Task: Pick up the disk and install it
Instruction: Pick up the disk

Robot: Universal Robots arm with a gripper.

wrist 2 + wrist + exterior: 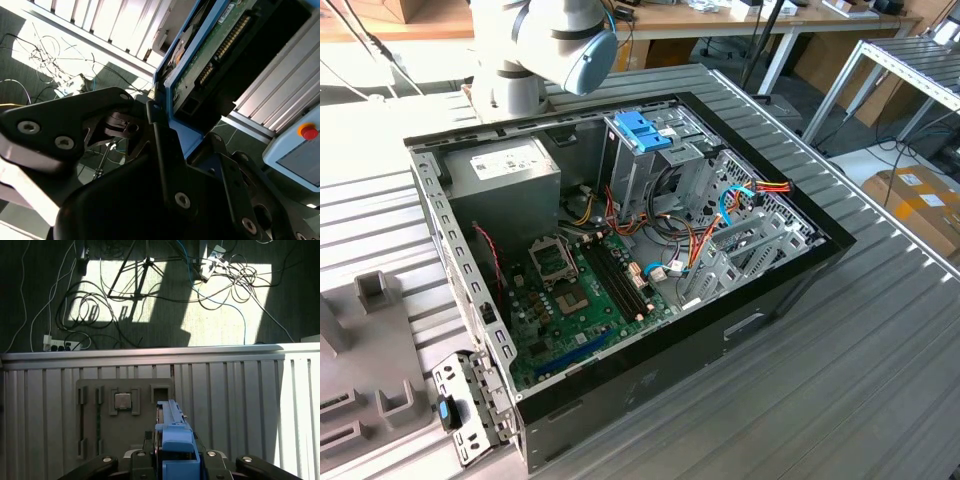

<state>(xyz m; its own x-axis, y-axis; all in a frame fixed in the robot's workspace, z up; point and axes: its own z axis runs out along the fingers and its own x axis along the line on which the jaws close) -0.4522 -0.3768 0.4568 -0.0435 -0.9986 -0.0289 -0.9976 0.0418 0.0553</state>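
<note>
Disk (172, 427) is gripped edge-on in the closed end effector (174, 456), its long axis jutting straight ahead of it; beyond its far end lies the ribbed bench (240, 390) carrying a grey parts tray (100, 415).

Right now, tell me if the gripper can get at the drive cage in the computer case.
Probably yes: the case lies open, nothing covers the cage, and the cables lie beside it. The gripper is shut on the disk.
</note>
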